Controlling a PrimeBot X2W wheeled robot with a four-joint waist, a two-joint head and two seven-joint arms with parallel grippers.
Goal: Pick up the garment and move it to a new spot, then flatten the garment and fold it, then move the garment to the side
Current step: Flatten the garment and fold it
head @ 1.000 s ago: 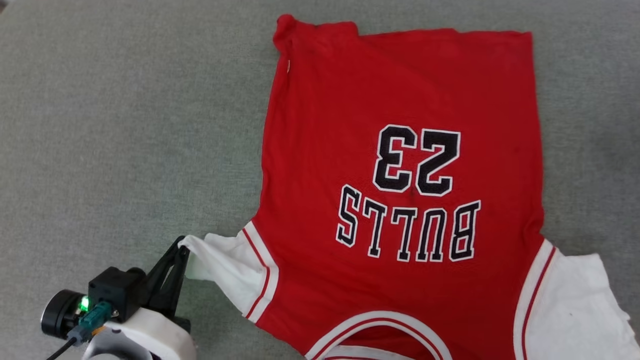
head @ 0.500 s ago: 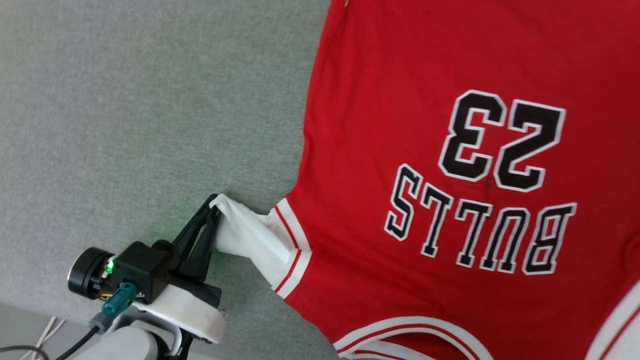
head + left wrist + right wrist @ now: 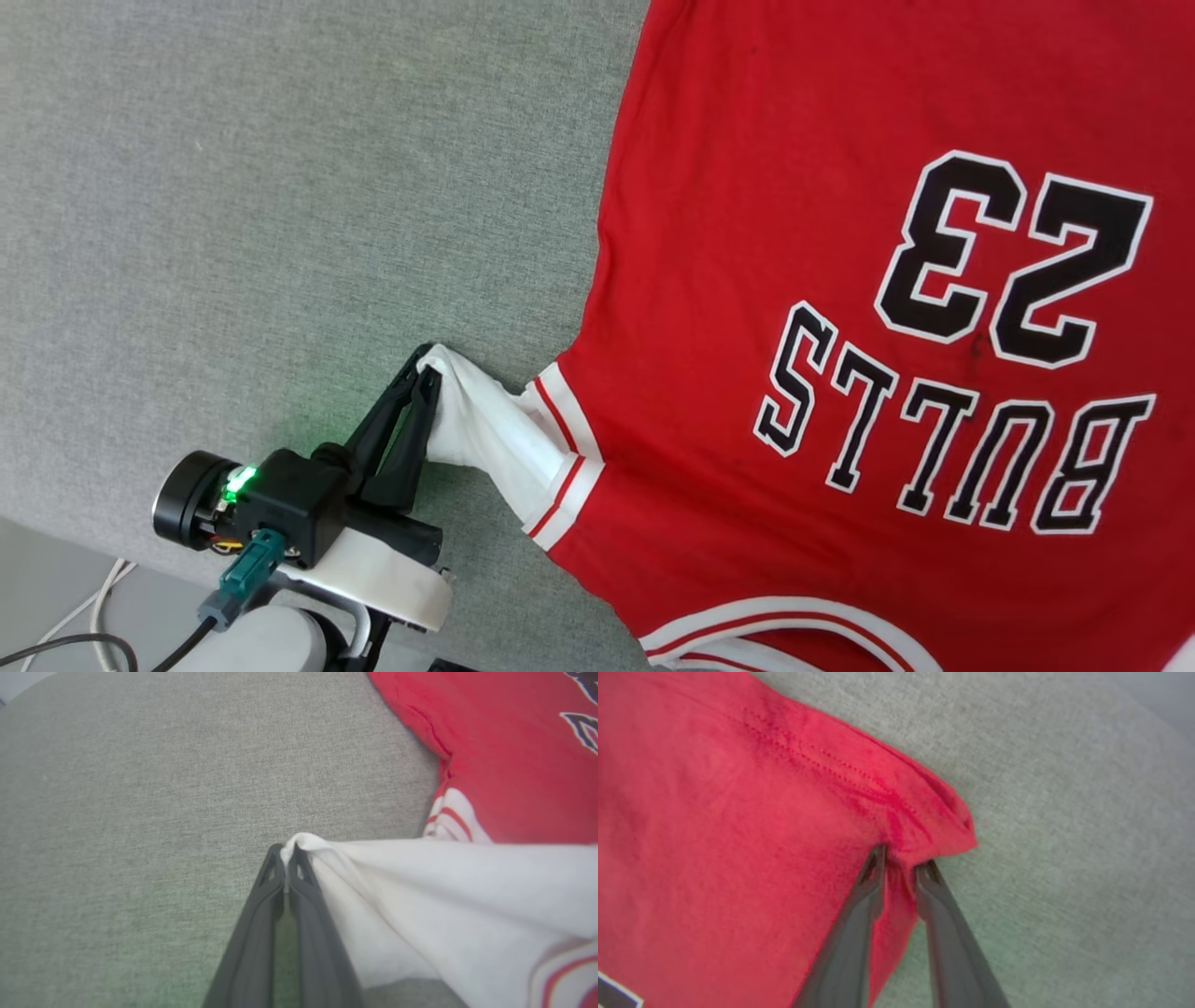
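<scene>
Red shirt [image 3: 794, 233] flat on grey cloth [image 3: 280, 187]; my left gripper [image 3: 427, 367] pinching white sleeve [image 3: 485, 429], right gripper [image 3: 902, 858] narrow astride hem corner [image 3: 943, 826], grip unclear.

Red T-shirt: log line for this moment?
red soft-fabric T-shirt: spread on grey cloth surface | left fingers: shut on white sleeve tip | right fingers: astride red hem corner

"BULLS" and "23," black edged in white, read upside down on the red T-shirt [image 3: 747, 233], right of the left gripper [image 3: 428, 364] fingers.
</scene>
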